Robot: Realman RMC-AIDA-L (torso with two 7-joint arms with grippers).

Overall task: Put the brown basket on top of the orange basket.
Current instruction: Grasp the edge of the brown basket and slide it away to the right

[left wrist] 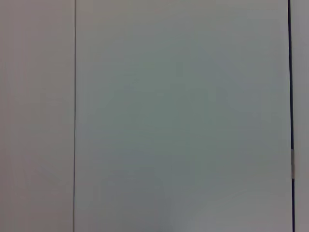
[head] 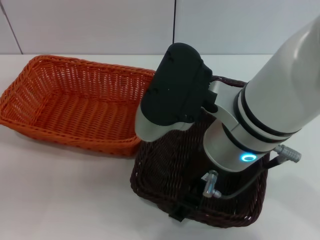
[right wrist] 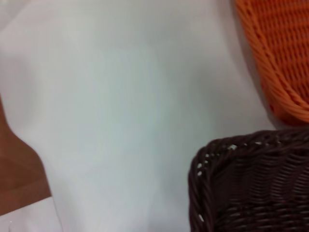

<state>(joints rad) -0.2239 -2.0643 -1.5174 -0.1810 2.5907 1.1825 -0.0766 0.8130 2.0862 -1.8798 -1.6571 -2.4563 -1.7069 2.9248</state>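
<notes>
A white table (head: 60, 195) holds two shallow woven baskets side by side. The orange basket (head: 70, 105) sits on the robot's left side, flat on the table, its braided rim facing up. The brown basket (head: 165, 170), nearly black, sits just to its right and a little nearer the robot; its left side touches or almost touches the orange basket's near right corner. The robot's right arm (head: 270, 105), white with black bands and a glowing blue ring, reaches in from the upper right and hangs over the brown basket, covering much of it. The right gripper (head: 177, 215) points down at the near rim of the brown basket, where only a small black part of it shows beyond the wrist; whether it is spread or closed, or gripping the rim, cannot be told. The right wrist view shows a corner of the brown basket close up, the orange basket's edge beyond it, and bare table between. The left wrist view shows only pale wall panels.
</notes>
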